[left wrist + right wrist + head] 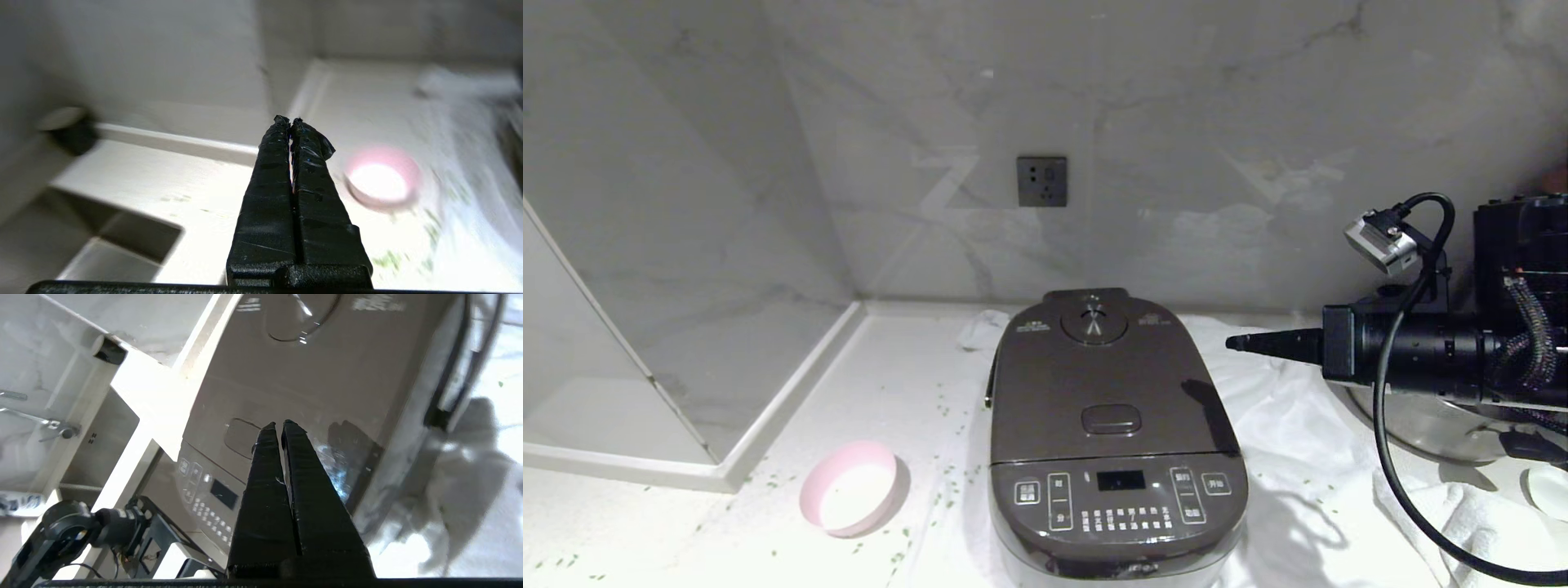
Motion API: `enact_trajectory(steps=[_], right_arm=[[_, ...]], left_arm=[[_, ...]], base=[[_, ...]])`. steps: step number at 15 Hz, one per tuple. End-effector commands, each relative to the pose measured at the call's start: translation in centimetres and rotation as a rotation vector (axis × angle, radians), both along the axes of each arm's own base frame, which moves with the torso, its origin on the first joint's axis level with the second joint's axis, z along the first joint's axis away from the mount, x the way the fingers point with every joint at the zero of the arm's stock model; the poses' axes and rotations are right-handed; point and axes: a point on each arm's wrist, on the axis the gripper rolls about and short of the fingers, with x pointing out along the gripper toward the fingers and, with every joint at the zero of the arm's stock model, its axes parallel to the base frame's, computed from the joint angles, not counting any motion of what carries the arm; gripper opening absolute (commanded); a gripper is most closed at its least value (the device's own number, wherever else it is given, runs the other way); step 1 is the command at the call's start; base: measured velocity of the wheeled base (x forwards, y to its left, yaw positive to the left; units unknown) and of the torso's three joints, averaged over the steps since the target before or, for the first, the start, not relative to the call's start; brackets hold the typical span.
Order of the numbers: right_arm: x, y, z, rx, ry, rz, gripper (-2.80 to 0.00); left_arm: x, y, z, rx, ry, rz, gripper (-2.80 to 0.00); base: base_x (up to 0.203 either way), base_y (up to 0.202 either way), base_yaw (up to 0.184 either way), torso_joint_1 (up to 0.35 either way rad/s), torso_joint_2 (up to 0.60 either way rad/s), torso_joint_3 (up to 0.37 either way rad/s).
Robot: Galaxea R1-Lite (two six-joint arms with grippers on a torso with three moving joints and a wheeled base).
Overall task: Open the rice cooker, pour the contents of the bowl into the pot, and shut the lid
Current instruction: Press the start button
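Grey-brown lid (1107,384) is down and the bowl (849,488) holds something white; the task seems unfinished. Both end effectors, left (291,121) and right (1235,343), are pressed together, with the lid still to be opened.

I see bare counter (907,367) left of the rice cooker (1112,433), broken only by the bowl (851,488); on its right, my right gripper (1235,343) and a steel pan (1429,425) crowd the passage.

Pot (1413,425) mostly hidden behind right arm (1421,353)
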Motion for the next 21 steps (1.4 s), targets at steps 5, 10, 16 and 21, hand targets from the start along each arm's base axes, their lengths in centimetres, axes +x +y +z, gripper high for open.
enact_trajectory(steps=[5, 10, 16, 21], right_arm=[[-0.8, 1.4, -1.5, -0.077, 0.061, -0.046, -2.8], [-2.5, 4.7, -2.6, -0.217, 0.132, -0.025, -2.8], [-2.8, 7.1, -3.9, -0.299, 0.169, -0.01, -2.8], [-2.8, 8.5, -3.9, -0.306, 0.163, 0.029, -2.8]], left_arm=[[1.6, -0.5, -7.0, -0.078, 0.08, -0.218, -2.8], [1.6, -0.6, -7.0, -0.061, 0.082, -0.228, -2.8], [1.8, -0.6, -6.9, -0.064, 0.116, -0.226, -2.8], [2.0, -0.6, -6.9, -0.067, 0.143, -0.223, -2.8]], base=[[0.0, 0.0, 0.0, 0.0, 0.0, 0.0], [0.0, 0.0, 0.0, 0.0, 0.0, 0.0], [0.0, 0.0, 0.0, 0.0, 0.0, 0.0], [0.0, 0.0, 0.0, 0.0, 0.0, 0.0]])
